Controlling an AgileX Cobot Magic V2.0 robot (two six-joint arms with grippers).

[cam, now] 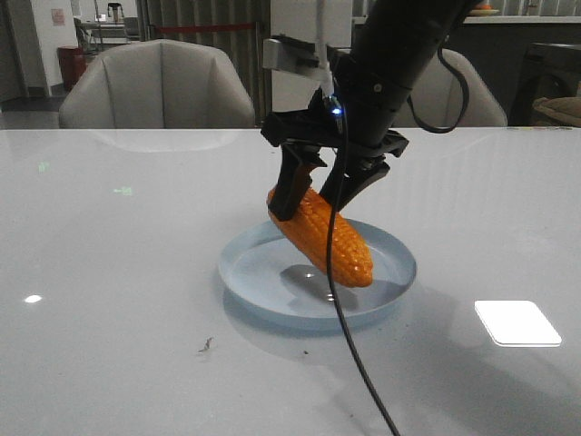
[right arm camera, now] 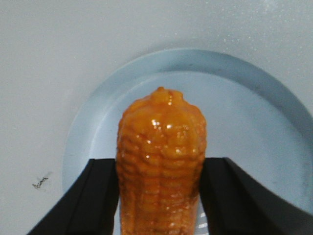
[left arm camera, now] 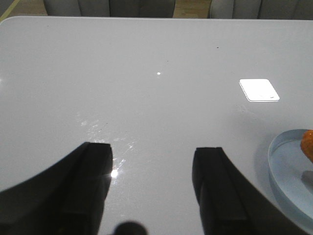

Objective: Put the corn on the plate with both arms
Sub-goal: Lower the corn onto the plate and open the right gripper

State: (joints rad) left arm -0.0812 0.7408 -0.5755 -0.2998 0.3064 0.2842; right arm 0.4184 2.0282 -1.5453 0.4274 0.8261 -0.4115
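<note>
While right jaws [cam: 313, 195] clamp corn [cam: 322, 238], tilted above plate [cam: 250, 277]; table [cam: 109, 236] around

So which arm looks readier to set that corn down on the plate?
The right one, I'd say. The right gripper is clamped on the corn, tilted over the plate. The left gripper is open and empty over bare table.

I work in what looks like an office or meeting room used as a test space. My glossy white table [cam: 109, 272] has grey padded chairs [cam: 159, 86] drawn up along its far side. Behind them stand a red bin [cam: 71, 64] and a counter holding a kettle [cam: 114, 12].
</note>
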